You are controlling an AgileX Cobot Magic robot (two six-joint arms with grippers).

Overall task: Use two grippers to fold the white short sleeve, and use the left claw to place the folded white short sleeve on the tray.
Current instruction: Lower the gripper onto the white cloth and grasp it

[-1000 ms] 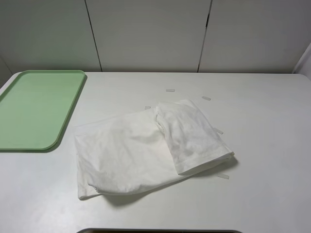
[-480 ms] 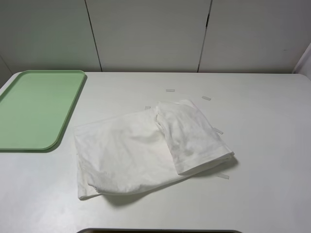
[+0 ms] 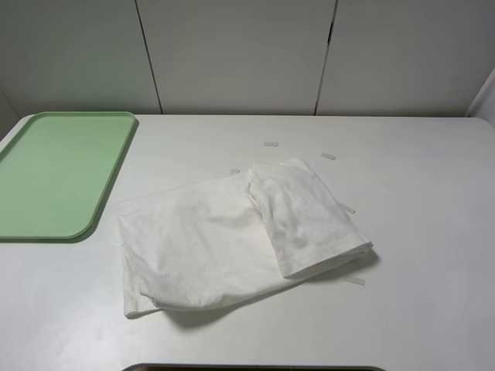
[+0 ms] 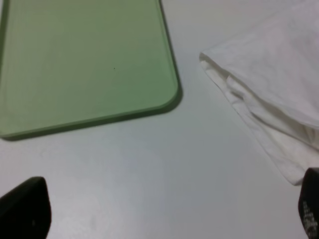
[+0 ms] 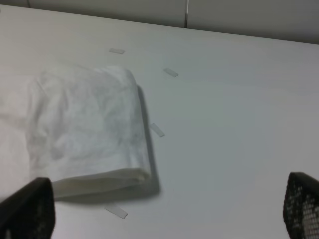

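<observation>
Because the fold looks half made, pinch both corners of the loose end evenly.
Flat white table (image 3: 418,193): bare room right of the cloth.
Large thin white cotton T-shirt (image 3: 224,243): mid-table, right part doubled over.
Pale-green rimmed plastic tray (image 3: 54,170): far left, apart from shirt, bare.
Black two-finger left gripper (image 4: 167,209), matching right gripper (image 5: 164,206): jaws apart, empty.
Small whitish tape strips (image 3: 271,144): ringing shirt.

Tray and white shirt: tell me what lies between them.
Only a bare strip of white table separates the tray from the shirt; the exterior high and left wrist views both show it.
</observation>
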